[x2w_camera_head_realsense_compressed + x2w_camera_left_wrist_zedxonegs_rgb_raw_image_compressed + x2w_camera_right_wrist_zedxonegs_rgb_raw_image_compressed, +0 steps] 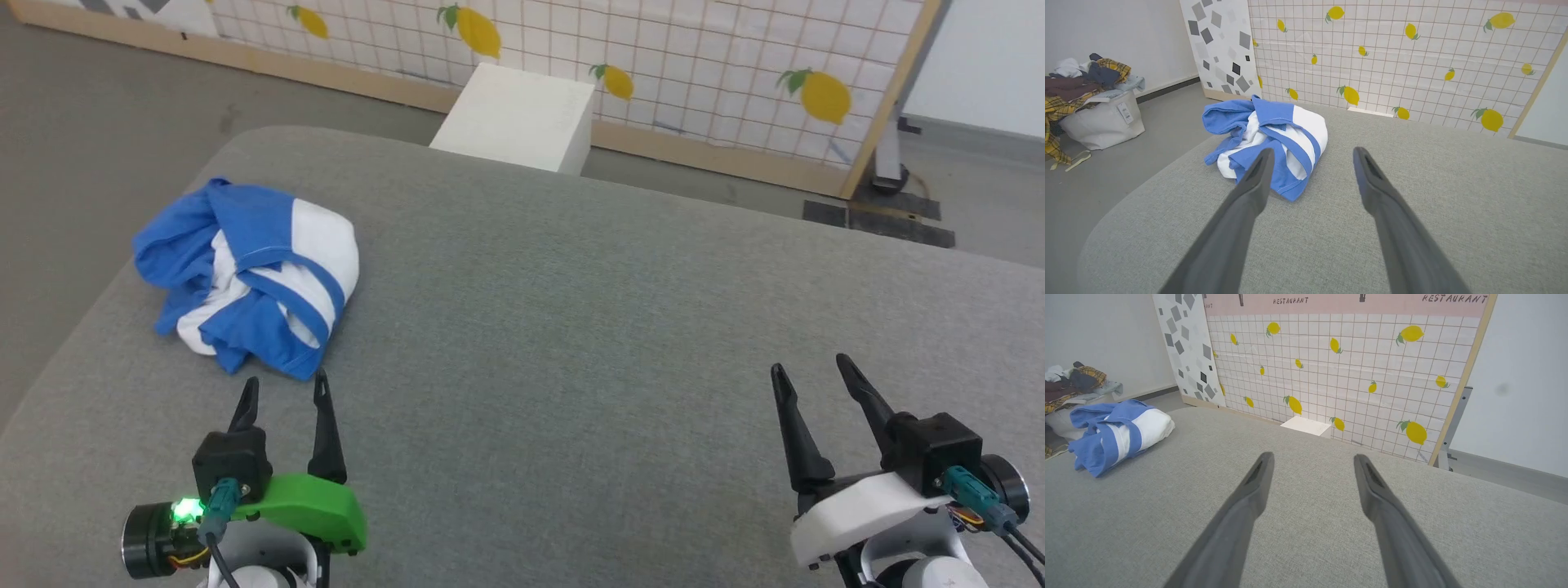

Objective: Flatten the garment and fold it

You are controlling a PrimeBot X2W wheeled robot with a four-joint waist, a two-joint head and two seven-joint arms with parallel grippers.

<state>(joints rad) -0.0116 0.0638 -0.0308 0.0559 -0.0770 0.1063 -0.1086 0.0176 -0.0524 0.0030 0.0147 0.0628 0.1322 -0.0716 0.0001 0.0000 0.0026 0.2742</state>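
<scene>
The garment (249, 273) lies as a crumpled heap, blue sleeves & trim wrapped over the white body, at the far left of the grey padded surface (571, 327), close to its left edge; nothing of it is laid flat. Just near of it the left gripper (286, 377) hangs w/ fingers spread wide, nothing btwn them, tips close to the heap's near blue fold but apart from it. The right gripper (808, 363) is well apart at the near right, likewise wide & empty over bare surface. Beyond the far edge: a white box (518, 114) and a lemon-print screen (718, 57); a laundry bin (1102, 118) heaped w/ clothes stands on the floor to the left. Step in hand, as I read it: the very start, approach for flattening; folding is a long way off. Next move prob. needs the left gripper fwd & down onto an outer blue fold, pinching one layer only, w/ the right coming across for a 2nd hold so both can spread the heap toward mid-surface.
</scene>
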